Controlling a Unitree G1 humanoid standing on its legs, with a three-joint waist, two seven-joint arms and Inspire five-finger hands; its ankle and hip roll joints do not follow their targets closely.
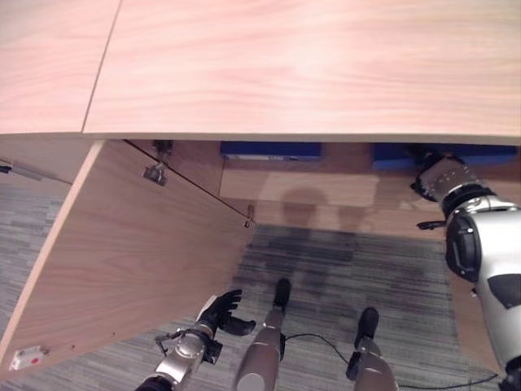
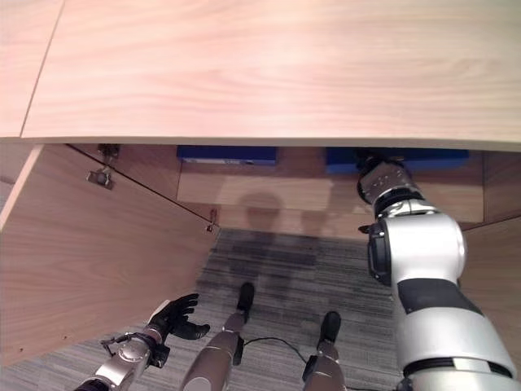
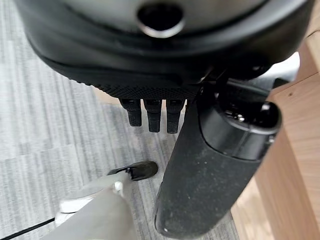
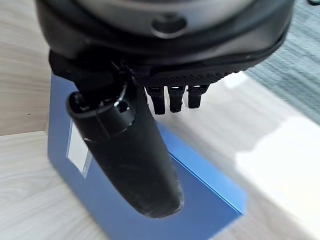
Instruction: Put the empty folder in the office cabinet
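Two blue folders lie on the shelf inside the wooden cabinet: one to the left (image 1: 270, 150), one to the right (image 1: 444, 155). My right arm reaches into the cabinet toward the right-hand folder, and its fingers disappear under the cabinet top. In the right wrist view the right hand (image 4: 165, 40) hovers close over this blue folder (image 4: 210, 200), which has a white label on its broad top face. The fingers are straight, the thumb stretches out above the folder, and nothing is gripped. My left hand (image 1: 220, 312) hangs low by the open door with relaxed fingers and holds nothing.
The cabinet's wide wooden top (image 1: 309, 65) overhangs the shelf and hides most of the inside. Its left door (image 1: 138, 252) stands swung open toward me. A second door edge (image 2: 496, 261) shows at the right. Grey carpet (image 1: 342, 269) lies below.
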